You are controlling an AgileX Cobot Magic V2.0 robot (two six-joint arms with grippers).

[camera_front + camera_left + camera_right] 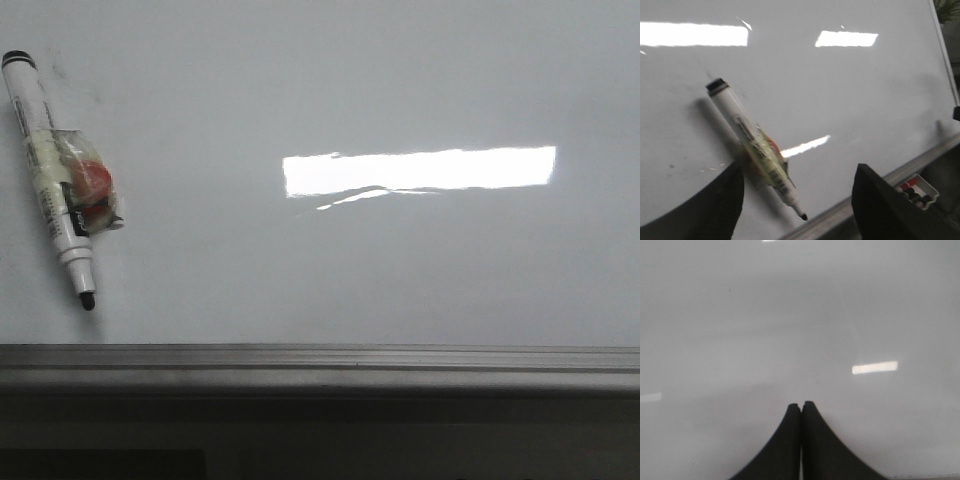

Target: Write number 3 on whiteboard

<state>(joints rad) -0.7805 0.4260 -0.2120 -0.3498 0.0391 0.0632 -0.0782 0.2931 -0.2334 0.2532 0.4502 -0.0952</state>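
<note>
The glossy whiteboard [400, 270] fills the front view, with a grey metal rail [320, 358] along its near edge. No number 3 shows on it. A white marker pen [55, 170] with a black cap end and a bare black tip lies at the far left of the board; a red-and-clear wrap is taped round its middle. In the left wrist view the marker [755, 145] lies between and just beyond the open fingers of my left gripper [797, 182], which holds nothing. My right gripper [801, 407] is shut and empty over bare board. Neither gripper shows in the front view.
A bright rectangular light reflection [420, 170] sits on the board's middle. A small tray with spare markers [917, 190] hangs below the rail in the left wrist view. A plant [947, 10] shows past the board's far corner.
</note>
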